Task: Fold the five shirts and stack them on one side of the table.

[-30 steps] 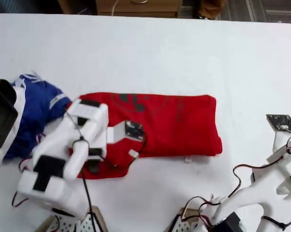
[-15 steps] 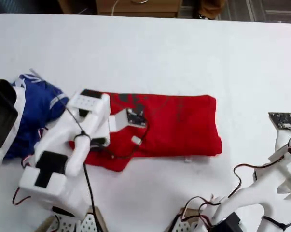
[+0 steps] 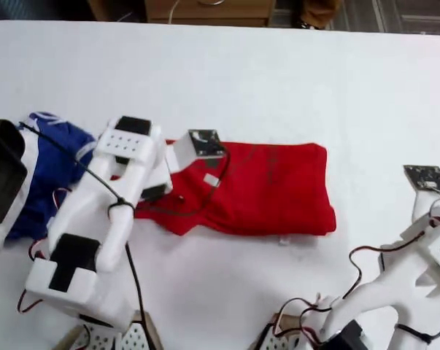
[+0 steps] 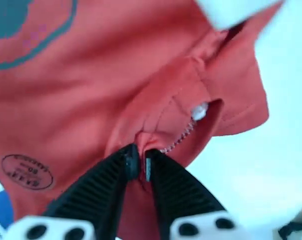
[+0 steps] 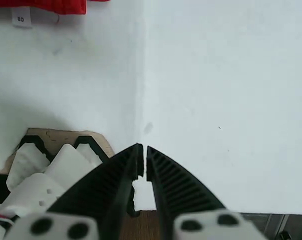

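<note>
A red shirt (image 3: 271,189) lies partly folded across the middle of the white table (image 3: 278,80). My left gripper (image 4: 139,162) is shut on a bunched fold of its red fabric near the collar and a small white tag. In the high view the left gripper (image 3: 155,193) holds the shirt's left end raised and pulled over. A blue shirt (image 3: 48,168) lies crumpled at the table's left, beside a black and white object (image 3: 1,175). My right gripper (image 5: 142,160) is shut on nothing, low over bare table at the near right, with the red shirt's edge (image 5: 50,5) far off.
The arms' wooden bases (image 3: 139,335) sit at the table's near edge. The right arm (image 3: 417,270) stands folded at the near right corner. Wooden furniture (image 3: 205,9) lies beyond the far edge. The far half and right side of the table are bare white.
The left gripper has moved toward the far side, dragging the red shirt's near-left corner up and over. The right arm has barely shifted.
</note>
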